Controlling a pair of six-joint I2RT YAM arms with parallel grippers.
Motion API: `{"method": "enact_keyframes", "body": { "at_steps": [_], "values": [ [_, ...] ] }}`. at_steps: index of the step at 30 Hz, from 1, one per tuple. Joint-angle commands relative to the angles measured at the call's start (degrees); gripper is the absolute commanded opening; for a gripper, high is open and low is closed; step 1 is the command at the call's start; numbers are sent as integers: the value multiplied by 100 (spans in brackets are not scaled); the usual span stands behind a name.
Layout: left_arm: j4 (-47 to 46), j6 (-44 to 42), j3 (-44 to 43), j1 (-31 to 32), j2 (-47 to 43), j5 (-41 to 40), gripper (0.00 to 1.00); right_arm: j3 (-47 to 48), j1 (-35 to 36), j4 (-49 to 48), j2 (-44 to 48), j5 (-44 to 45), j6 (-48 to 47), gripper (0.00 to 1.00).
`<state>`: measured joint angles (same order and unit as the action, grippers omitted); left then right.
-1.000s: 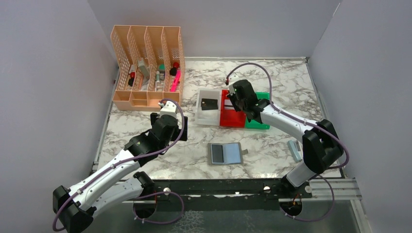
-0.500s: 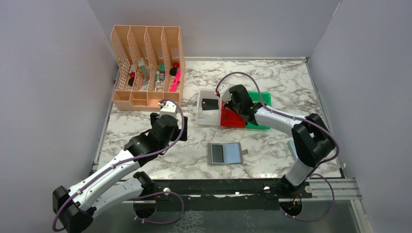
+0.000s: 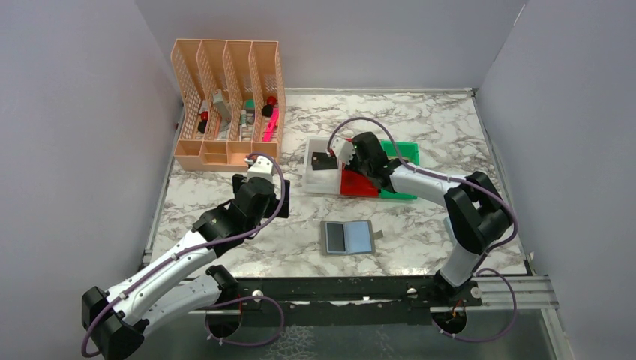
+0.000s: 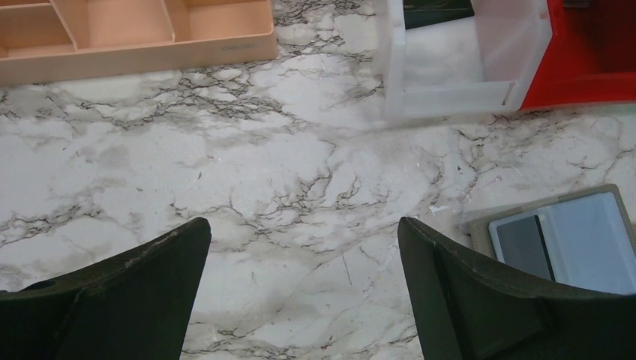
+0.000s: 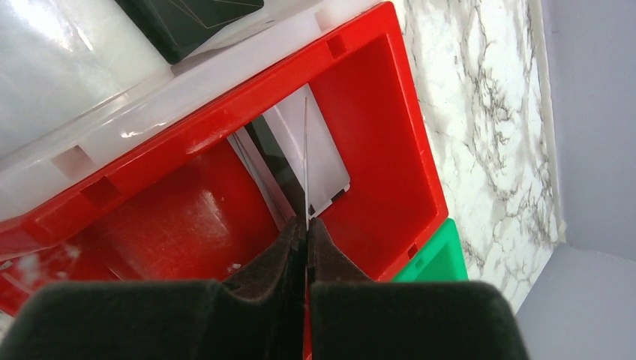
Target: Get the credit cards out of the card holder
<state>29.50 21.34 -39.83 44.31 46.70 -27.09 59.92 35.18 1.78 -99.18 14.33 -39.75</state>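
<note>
The card holder [image 3: 349, 238] lies open and flat on the marble near the front; it also shows in the left wrist view [image 4: 570, 240], with a dark grey card in its left pocket. A black card [image 3: 322, 160] lies in the white bin [image 3: 315, 182]. My right gripper [image 3: 349, 156] hovers over the red bin [image 3: 358, 185], shut [image 5: 306, 223] on a thin pale card [image 5: 306, 150] seen edge-on. A white face with a dark stripe [image 5: 326, 154] shows just behind that edge; I cannot tell if it is the same card. My left gripper [image 3: 266, 202] is open and empty [image 4: 304, 232] over bare marble left of the holder.
A green bin [image 3: 401, 150] stands right of the red bin. A peach mesh organizer [image 3: 225, 105] with small items stands at the back left. A small blue-grey object [image 3: 454, 231] lies near the right arm's base. Grey walls enclose the table.
My right gripper has moved mainly down, staying over the red bin by the white bin. The left arm and the card holder have not moved.
</note>
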Motion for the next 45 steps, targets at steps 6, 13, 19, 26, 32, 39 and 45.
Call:
{"method": "enact_keyframes", "body": {
  "at_steps": [6, 13, 19, 26, 32, 39, 45],
  "values": [
    [30, -48, -227, 7, 26, -128, 99, 316, -2, -23, -48, -519, -235, 6],
    [49, -25, -218, 7, -33, -183, 99, 402, -2, -178, -272, -483, -709, 7],
    [53, -25, -218, 7, -37, -182, 99, 329, -2, -418, -448, -495, -1053, 6],
    [51, -41, -213, 7, -36, -182, 99, 265, -11, -657, -505, -445, -1249, 7],
    [55, -51, -225, 2, 40, -166, 99, 183, -11, -788, -630, -429, -1360, 8],
    [50, -61, -227, 4, 59, -147, 99, 134, -20, -992, -786, -328, -1298, 8],
    [53, -60, -222, -2, 58, -150, 99, 111, -20, -851, -786, -401, -1296, 13]
  ]
}}
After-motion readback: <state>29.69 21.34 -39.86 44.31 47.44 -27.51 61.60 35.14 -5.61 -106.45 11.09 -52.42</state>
